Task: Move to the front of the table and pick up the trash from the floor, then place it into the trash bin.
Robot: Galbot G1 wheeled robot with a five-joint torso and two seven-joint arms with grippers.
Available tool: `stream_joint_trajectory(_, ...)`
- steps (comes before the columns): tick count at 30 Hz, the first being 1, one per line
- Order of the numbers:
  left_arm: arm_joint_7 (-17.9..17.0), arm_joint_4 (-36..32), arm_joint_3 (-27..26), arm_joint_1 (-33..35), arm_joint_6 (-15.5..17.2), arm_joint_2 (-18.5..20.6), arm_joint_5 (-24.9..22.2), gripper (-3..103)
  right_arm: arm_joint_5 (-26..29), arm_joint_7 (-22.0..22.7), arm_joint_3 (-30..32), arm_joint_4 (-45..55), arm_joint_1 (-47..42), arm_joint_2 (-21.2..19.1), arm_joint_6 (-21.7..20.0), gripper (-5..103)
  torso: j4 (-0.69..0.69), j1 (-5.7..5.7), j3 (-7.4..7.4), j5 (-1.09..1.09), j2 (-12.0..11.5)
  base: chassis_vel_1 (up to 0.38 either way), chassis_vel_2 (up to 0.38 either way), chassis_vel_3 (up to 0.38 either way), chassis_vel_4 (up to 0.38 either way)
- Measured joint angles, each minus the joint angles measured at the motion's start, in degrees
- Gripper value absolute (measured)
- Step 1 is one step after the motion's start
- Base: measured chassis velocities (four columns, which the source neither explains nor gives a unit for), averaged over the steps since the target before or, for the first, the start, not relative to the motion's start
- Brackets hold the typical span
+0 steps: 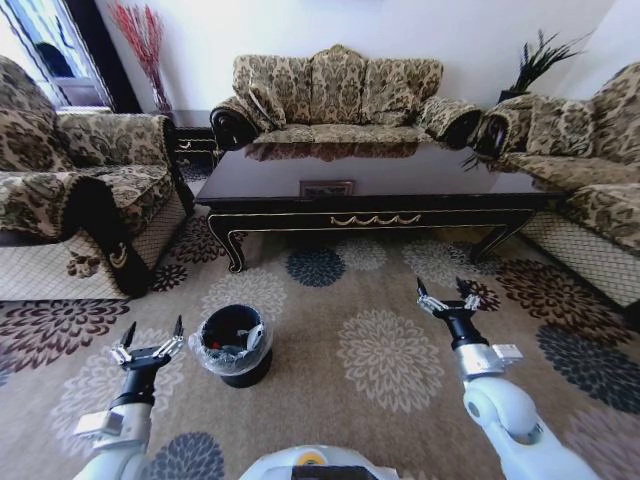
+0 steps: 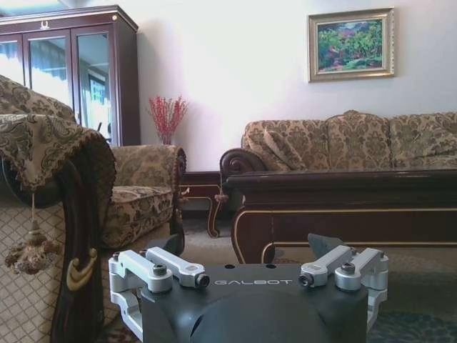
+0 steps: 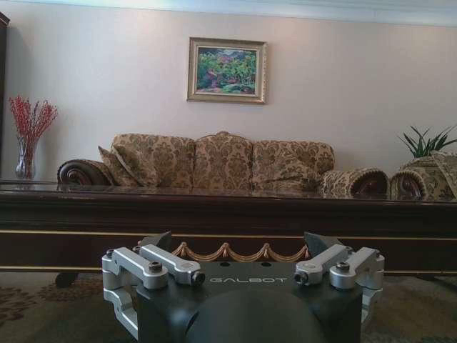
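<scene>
Jaws spread wide on both left gripper (image 1: 151, 338) and right gripper (image 1: 448, 294), holding and touching nothing, hovering above the floor (image 1: 390, 390). Stood just right of left gripper: trash bin (image 1: 232, 346), black, clear liner ruffled. Beyond: dark glossy table (image 1: 380, 190).

I am reading "GALBOT" in pale letters on the dark housing of my left tool (image 2: 250, 246) and my right tool (image 3: 243, 244).

Table (image 1: 370, 185) as landmark: sofa (image 1: 340, 95) behind it, armchair (image 1: 80, 190) to its left, bin (image 1: 232, 345) on the floor (image 1: 380, 350) before its left end.
</scene>
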Motion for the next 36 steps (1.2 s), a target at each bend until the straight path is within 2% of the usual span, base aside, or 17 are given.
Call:
stream_joint_trajectory(6, 0.04, 0.85, 0.11, -1.14, 0.0, 0.95, -0.43, 100, -0.07, -0.12, 0.05, -0.42, -0.15, 0.21, 0.01, 100, 0.0, -0.07, -1.1, 0.0, -1.16, 0.0, 0.0, 0.0, 0.0)
stream_joint_trajectory(11, 0.07, 1.26, -0.02, -1.41, -0.02, 1.15, -0.62, 100, 0.08, -1.12, -0.11, -0.73, -0.09, 0.41, 0.32, 100, 0.0, -0.02, -1.38, 0.0, -1.41, 0.0, 0.0, 0.0, 0.0)
stream_joint_trajectory(26, 0.41, 0.14, -0.35, -0.9, -0.46, 0.67, -0.02, 100, 0.63, -2.62, 0.04, -0.28, -0.43, 0.54, 1.1, 100, 0.0, 0.02, -1.3, 0.0, -1.34, 0.0, 0.0, 0.0, 0.0)
stream_joint_trajectory(36, 0.45, -0.29, 0.01, -0.85, -0.46, 0.76, 0.17, 100, 0.44, -2.86, 0.16, -0.75, -0.31, 0.93, 1.31, 100, 0.0, 0.03, -1.22, 0.0, -1.24, 0.127, -0.119, -0.147, 0.139)
